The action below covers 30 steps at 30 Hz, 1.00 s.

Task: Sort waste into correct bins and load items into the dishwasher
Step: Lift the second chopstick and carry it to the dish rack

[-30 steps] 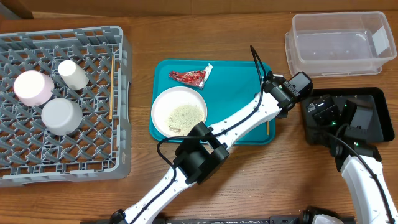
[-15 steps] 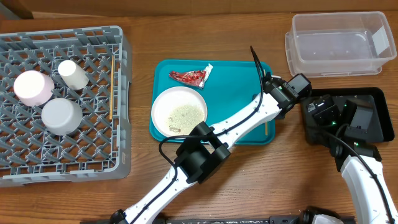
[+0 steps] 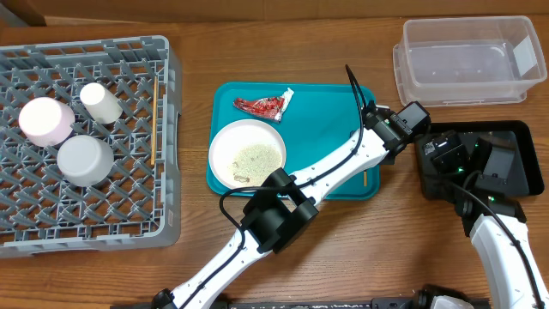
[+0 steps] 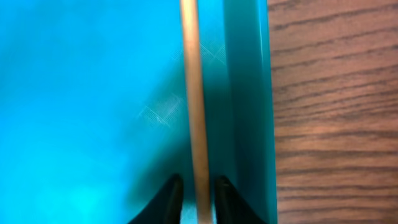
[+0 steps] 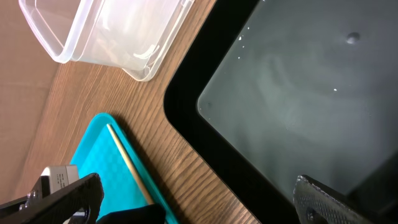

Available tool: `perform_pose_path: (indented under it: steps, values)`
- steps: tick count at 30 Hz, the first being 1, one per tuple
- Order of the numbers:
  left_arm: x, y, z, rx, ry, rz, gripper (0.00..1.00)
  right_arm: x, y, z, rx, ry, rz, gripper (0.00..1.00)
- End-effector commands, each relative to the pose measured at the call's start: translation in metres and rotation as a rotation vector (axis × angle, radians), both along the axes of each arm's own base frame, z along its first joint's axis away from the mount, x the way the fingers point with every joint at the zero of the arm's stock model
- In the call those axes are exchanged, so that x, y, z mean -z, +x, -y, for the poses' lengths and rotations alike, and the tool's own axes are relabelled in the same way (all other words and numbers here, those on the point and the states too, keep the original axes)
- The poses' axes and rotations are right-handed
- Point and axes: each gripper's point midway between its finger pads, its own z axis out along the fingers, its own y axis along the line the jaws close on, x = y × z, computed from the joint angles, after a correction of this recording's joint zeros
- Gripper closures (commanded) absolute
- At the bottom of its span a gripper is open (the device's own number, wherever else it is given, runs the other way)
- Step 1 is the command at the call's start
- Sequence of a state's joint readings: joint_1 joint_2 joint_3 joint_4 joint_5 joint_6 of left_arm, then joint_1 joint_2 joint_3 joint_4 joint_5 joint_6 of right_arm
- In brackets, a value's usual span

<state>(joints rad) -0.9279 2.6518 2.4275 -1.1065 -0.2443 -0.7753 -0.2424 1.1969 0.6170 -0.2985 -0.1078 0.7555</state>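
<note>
A thin wooden chopstick (image 4: 194, 93) lies along the right wall of the teal tray (image 3: 326, 112). My left gripper (image 4: 198, 186) is down on it, its two black fingers pinched in on either side. The chopstick (image 5: 127, 162) rests on the tray floor. A crumpled red wrapper (image 3: 264, 105) and a white plate (image 3: 225, 137) with pale crumbs (image 3: 257, 157) share the tray. My right gripper (image 5: 199, 199) hangs wide open and empty over the left part of the black tray (image 3: 515, 129). The grey dish rack (image 3: 86, 215) holds a pink bowl (image 3: 45, 119), a grey-blue bowl (image 3: 85, 160), a white cup (image 3: 101, 101) and another chopstick (image 3: 153, 137).
The clear tub (image 3: 403, 60) stands at the back right, just behind the black tray. A strip of bare wood separates the teal tray from the black tray. My left arm stretches diagonally across the tray's right half.
My left gripper's jaws have closed in from a wider gap onto the chopstick, whose near end has shifted slightly left. The right arm has not moved.
</note>
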Motion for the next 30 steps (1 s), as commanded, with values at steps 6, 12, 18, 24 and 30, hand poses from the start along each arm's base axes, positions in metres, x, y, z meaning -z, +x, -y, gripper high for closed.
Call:
perform_pose_path:
  steps: [6,12,18,24,30]
  values:
    - [0.006,0.015,-0.025,-0.04,0.032,-0.066,0.96,-0.014,0.007,0.002,0.001,-0.008,0.039,0.0]
    - [-0.052,0.05,-0.063,-0.083,0.023,-0.032,0.96,-0.014,0.007,0.002,0.001,-0.008,0.039,0.0]
    - [-0.128,0.083,-0.14,-0.119,0.067,0.055,0.96,-0.014,0.007,0.002,0.001,-0.008,0.039,0.0]
    - [-0.192,0.111,-0.212,0.071,0.109,0.132,0.96,-0.014,0.007,0.002,0.001,-0.008,0.039,0.0]
    - [-0.26,0.124,-0.298,-0.083,0.072,0.248,0.96,-0.014,0.007,0.002,0.001,-0.008,0.039,0.0]
